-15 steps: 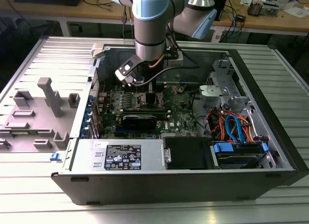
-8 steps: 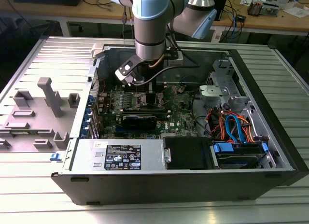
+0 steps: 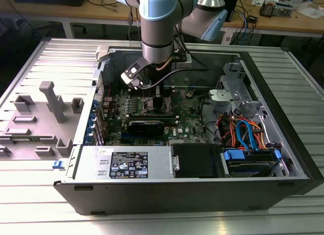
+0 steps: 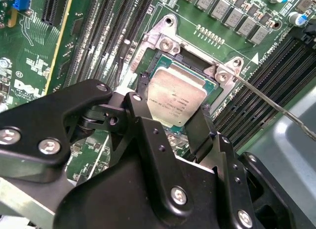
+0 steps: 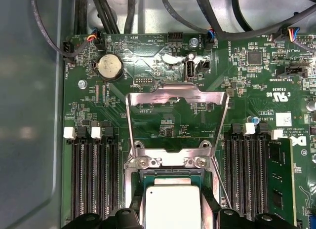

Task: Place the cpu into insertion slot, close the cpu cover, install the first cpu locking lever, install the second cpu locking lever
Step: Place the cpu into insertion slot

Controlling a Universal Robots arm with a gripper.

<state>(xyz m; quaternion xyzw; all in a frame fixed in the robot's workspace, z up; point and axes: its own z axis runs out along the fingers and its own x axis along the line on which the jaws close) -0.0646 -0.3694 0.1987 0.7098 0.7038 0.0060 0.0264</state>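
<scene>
**CPU held over its socket, cover still up**

The cpu (image 4: 180,93) sits between the jaws, silver top upward, directly over the insertion slot (image 4: 192,66), whose dark interior shows past one of the chip's edges. The jaws appear clamped on two opposite edges of the chip. Whether it has bottomed in the slot or hangs just above it cannot be told from either wrist view.

In the first wrist view, the cpu cover (image 5: 177,93) stands swung open on its hinge just beyond the slot, and green board shows through its window. A thin locking lever (image 4: 271,103) runs free away from one corner of the slot, not latched. Long black memory slots (image 5: 94,179) flank the socket on both sides of the motherboard (image 5: 98,120).

In the exterior view the arm reaches down into the open computer case (image 3: 202,189), which lies on its side on the slatted bench (image 3: 40,194).

Judged from this, the first step is in hand: placing the chip. The cover and both levers are not yet done. The placing calls for the chip to stay level and square to the slot's rim, going down with no side push. The jaws then have to part without dragging it, and there is little room beside the raised cover and the loose lever.
</scene>
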